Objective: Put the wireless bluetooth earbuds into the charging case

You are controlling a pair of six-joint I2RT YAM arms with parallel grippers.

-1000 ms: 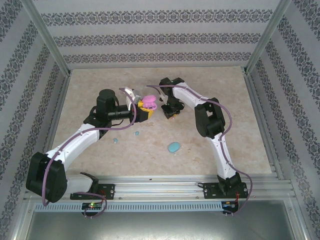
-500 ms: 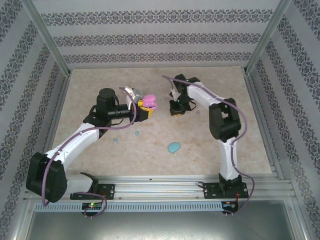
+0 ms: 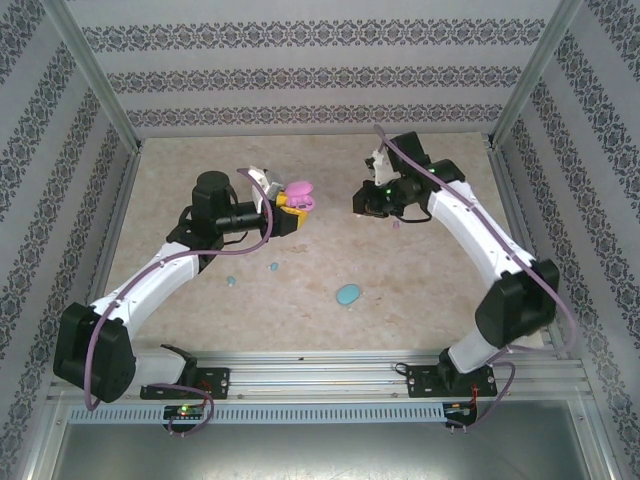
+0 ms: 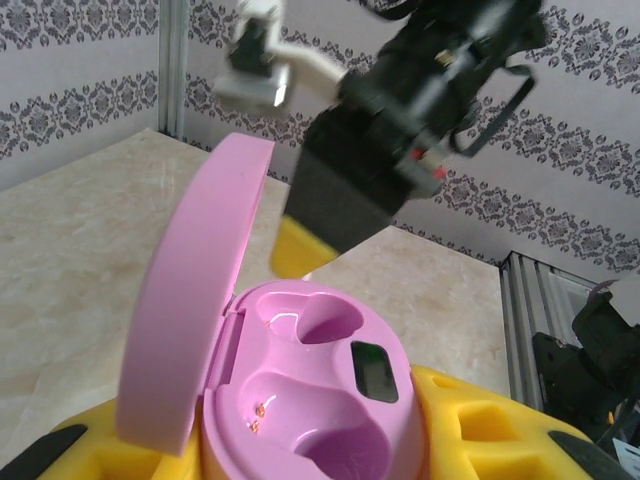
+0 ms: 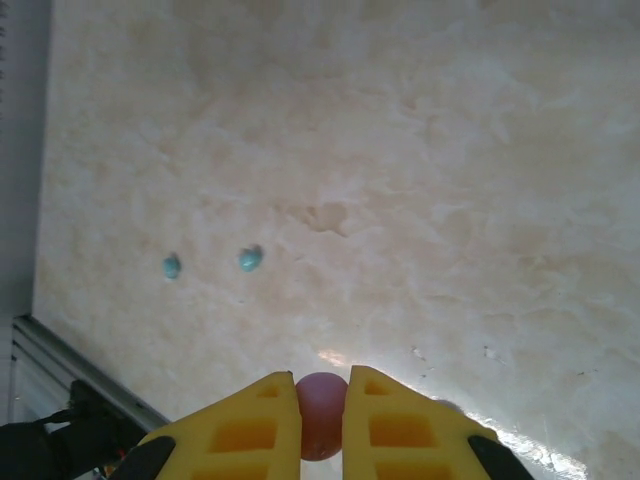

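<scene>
My left gripper is shut on the base of a pink charging case, held above the table. In the left wrist view the case is open with its lid upright, and both sockets are empty. My right gripper hangs to the right of the case, apart from it. In the right wrist view it is shut on a pink earbud above the table. Two light blue earbuds lie on the table, and they also show as specks in the right wrist view.
A closed light blue oval case lies on the table in front of the arms. A small pink speck lies under the right forearm. Patterned walls and metal posts fence the marble table.
The right arm has swung out to the right and stretched, carrying its gripper back and right, away from the pink case. The left gripper with the case has barely shifted.
</scene>
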